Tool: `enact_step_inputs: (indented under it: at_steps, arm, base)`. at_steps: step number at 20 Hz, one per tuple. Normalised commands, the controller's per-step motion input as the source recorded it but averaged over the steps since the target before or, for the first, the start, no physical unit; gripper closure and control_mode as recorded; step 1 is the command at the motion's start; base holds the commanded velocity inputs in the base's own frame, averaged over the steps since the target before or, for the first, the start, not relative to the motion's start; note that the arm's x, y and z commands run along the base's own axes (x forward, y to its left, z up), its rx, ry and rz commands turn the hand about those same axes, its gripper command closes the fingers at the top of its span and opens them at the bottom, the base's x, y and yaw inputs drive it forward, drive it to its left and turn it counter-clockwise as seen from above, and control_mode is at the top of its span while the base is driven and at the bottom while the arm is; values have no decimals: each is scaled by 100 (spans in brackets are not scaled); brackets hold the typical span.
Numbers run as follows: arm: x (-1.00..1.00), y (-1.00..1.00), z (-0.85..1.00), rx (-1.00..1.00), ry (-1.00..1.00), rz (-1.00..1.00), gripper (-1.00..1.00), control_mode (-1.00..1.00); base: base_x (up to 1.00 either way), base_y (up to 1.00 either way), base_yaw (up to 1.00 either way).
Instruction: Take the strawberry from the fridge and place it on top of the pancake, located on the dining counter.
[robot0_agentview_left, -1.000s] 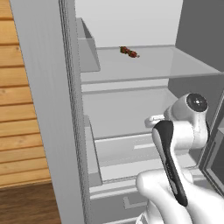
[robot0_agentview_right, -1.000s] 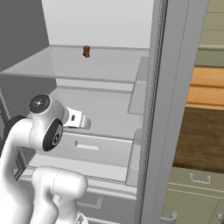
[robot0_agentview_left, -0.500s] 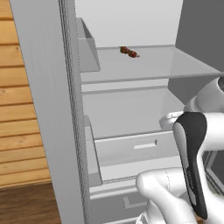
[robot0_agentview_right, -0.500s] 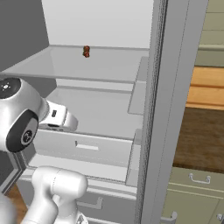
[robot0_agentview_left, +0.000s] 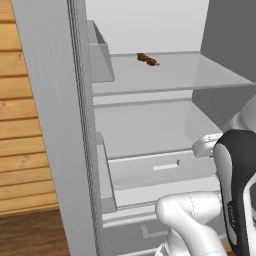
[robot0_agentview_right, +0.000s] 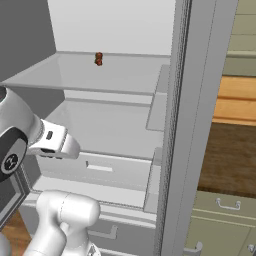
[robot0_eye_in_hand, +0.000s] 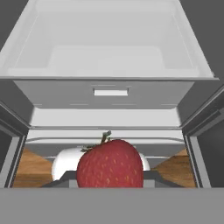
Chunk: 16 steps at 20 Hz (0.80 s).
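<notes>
The gripper (robot0_eye_in_hand: 109, 178) looks clamped on the plump red seed-dimpled strawberry (robot0_eye_in_hand: 110, 162) with a green stem, dark fingertips hugging both sides, in front of the smooth light grey fridge (robot0_agentview_right: 120, 25). A small dark reddish lump (robot0_agentview_left: 147, 59) sits on the fridge's glassy upper shelf (robot0_agentview_left: 190, 75).

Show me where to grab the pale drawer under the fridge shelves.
Take the drawer by the small pale rectangular pull at the middle of its front face; the rest of that face looks flat and offers no hold. Come straight in from the fridge's open front, level with the pull, since the drawer faces outward and walls close both its sides.
</notes>
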Motion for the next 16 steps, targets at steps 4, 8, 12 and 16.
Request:
enact_step_inputs:
  at_steps: [4, 8, 12, 16]
  arm:
    - [-2, 0, -2, 0, 0, 0, 100, -100]
    - [-51, 0, 0, 0, -10, 0, 100, 100]
    - [0, 0, 0, 0, 0, 0, 100, 100]
    - [0, 0, 0, 0, 0, 0, 100, 100]
  base:
    - [0, 0, 0]
    - [-25, 0, -1]
    - [-100, 12, -26]
    - [-79, 25, -56]
